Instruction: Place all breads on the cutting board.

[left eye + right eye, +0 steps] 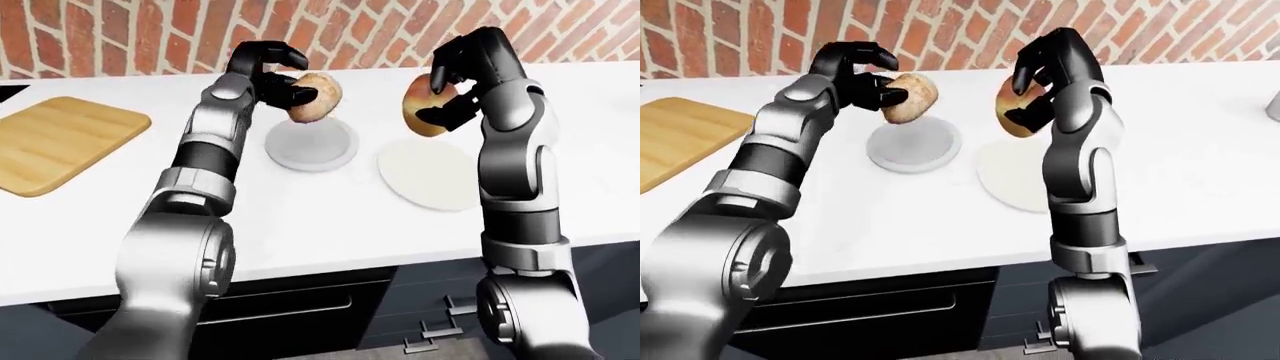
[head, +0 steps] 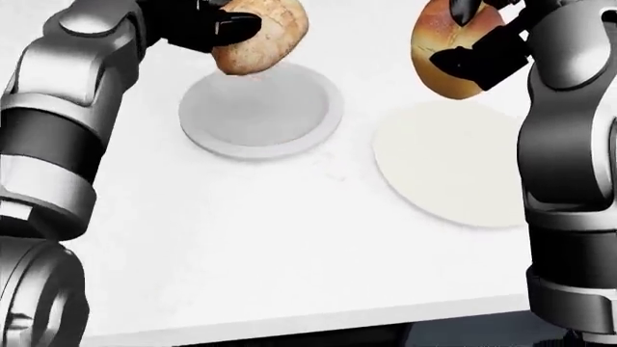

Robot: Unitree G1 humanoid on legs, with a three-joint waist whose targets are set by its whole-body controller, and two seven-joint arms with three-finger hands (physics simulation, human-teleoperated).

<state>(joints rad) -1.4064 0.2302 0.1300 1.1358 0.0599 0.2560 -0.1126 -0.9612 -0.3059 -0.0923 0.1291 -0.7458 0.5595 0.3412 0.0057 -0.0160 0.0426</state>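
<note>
Above the counter's 2 empty plates, each hand is clamped on a bread roll: left hand [image 1: 272, 73] on the brown roll [image 1: 314, 97], right hand [image 1: 462, 81] on the golden roll [image 1: 424, 109]. Carry both level toward the cutting board [image 1: 58, 140] at the counter's left edge, lowering them before the fingers part.

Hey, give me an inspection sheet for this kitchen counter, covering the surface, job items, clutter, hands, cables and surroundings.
Surface: white counter.
Job's things: wooden cutting board at the left of the left-eye view, nothing on it; crusty bread roll held above the grey plate; golden bun held above the cream plate.
Clutter: the two bare plates and a grey object at the counter's far right edge.
Grippers: left hand has its fingers closed round the roll; right hand has its fingers closed round the bun.
Cables: nothing seen.
Surroundings: brick wall behind the counter; dark cabinets below.
</note>
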